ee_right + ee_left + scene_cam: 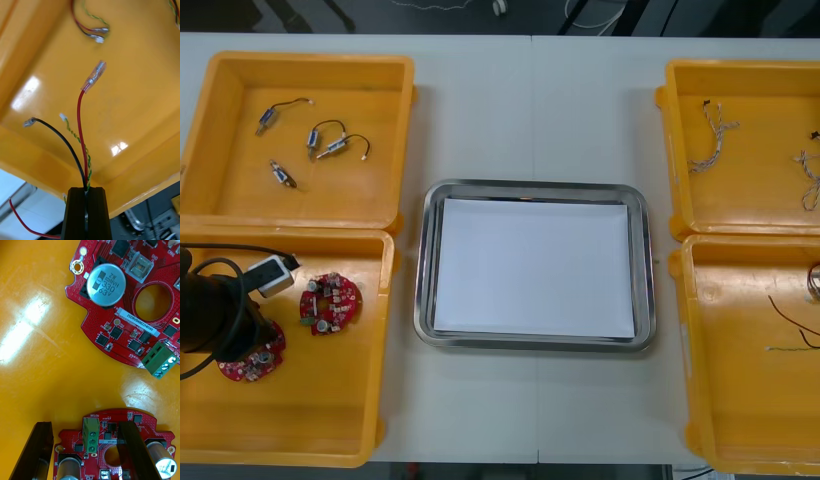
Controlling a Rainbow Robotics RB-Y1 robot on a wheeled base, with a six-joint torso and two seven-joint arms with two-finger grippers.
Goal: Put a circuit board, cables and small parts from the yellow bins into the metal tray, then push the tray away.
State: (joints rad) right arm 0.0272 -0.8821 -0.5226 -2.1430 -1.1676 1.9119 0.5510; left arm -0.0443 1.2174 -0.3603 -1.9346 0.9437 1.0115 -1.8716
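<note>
Two boards (331,303) in bin (330,430) | left pincer (85,426) spread over one | right pincer (87,192) gripping cables (79,123)

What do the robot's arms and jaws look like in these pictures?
The left arm is black and rounded, with a black cable looping over it and a small white-and-grey box near its wrist. The left gripper has flat, dark, straight-edged jaws. The right gripper has black jaws with lengthwise grooves.
</note>
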